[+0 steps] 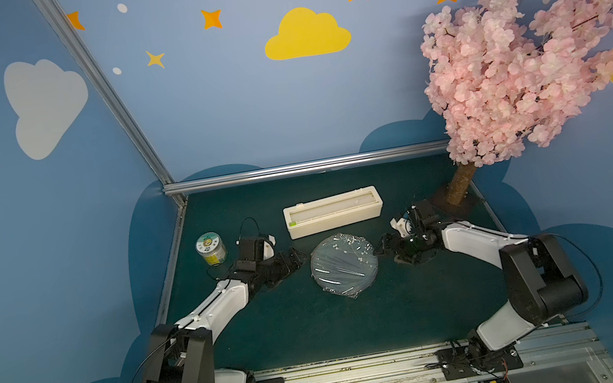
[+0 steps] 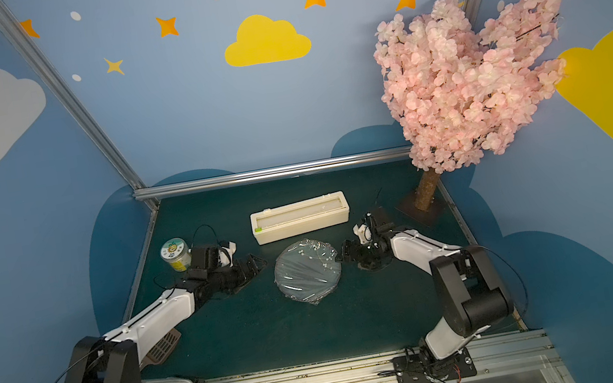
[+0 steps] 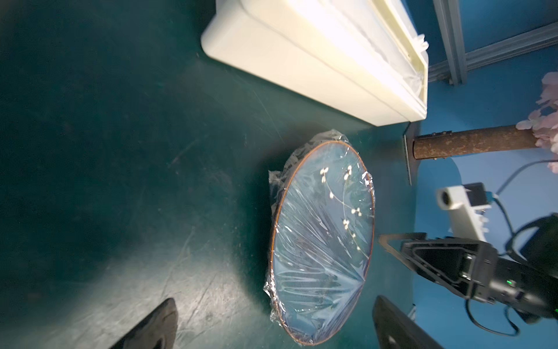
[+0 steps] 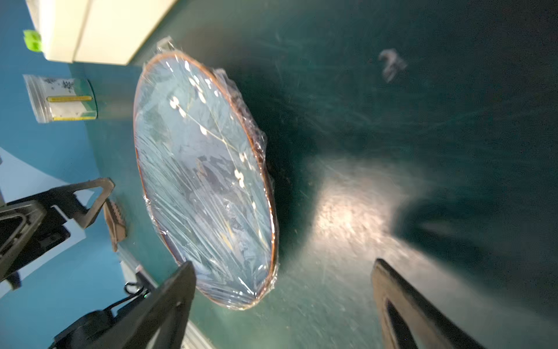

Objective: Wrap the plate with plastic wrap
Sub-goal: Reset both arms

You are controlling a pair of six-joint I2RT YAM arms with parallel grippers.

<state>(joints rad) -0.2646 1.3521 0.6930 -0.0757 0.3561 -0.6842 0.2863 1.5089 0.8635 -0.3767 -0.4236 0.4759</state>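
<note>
Step in hand: release after wrapping. The plate (image 1: 344, 264) lies flat on the mat (image 1: 278, 332) at frame centre in both top views, just below the box (image 1: 333, 211). The wrap (image 3: 317, 250) is drawn across its face and tucked round the rim, with a bunch of film at the lower edge. The task looks nearly complete.

Left gripper (image 1: 298, 259): left of the plate, jaws spread wide, holding nothing, tips clear of the rim. Right gripper (image 1: 382, 249): right of the plate, jaws likewise spread and empty, tips close to the rim; contact cannot be told.

Both arms reach low over the mat, forearms angled inward. The wrist views suggest rolled wrists, one jaw above the other.

Next move, as judged: withdraw both arms outward without snagging the film
</note>
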